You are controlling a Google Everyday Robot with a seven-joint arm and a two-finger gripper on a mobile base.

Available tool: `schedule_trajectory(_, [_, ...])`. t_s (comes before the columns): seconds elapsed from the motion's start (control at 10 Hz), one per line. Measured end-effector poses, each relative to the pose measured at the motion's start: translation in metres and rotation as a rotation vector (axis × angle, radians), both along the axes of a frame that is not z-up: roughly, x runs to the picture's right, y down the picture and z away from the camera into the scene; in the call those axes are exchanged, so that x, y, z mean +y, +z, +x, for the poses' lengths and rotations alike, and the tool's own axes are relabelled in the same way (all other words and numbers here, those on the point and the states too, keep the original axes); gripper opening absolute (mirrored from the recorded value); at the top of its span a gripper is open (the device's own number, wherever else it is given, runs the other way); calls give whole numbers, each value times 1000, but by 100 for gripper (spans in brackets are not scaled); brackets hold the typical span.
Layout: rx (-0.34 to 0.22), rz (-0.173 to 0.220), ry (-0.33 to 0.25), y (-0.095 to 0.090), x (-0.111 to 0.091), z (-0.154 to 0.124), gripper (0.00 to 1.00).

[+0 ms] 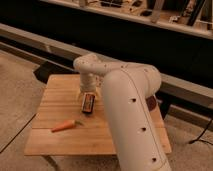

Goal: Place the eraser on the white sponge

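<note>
The eraser (88,103), a dark block with an orange-red stripe, is near the middle of the wooden table (55,135), right under my gripper (88,93). The gripper points down from the white arm (125,105) and stands directly over the eraser's upper end. I cannot tell whether the eraser rests on something or is still held. The white sponge is not visible; it may be hidden under the eraser or behind the gripper.
An orange carrot (65,125) lies on the table's front left. A dark reddish object (151,103) shows at the table's right edge behind the arm. A long dark counter (150,45) runs behind the table. The arm covers the table's right half.
</note>
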State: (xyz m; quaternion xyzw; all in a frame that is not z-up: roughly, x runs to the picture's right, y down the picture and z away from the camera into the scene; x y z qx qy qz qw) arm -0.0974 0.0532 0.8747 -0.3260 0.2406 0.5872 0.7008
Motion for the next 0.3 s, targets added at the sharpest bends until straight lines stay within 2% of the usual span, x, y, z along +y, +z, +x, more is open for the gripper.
schedule_trajectory(0.1, [-4,2,-12,-10,-7,1,80])
schedule_trajectory(0.3, [-6,2,-14,-10,-6,0,80])
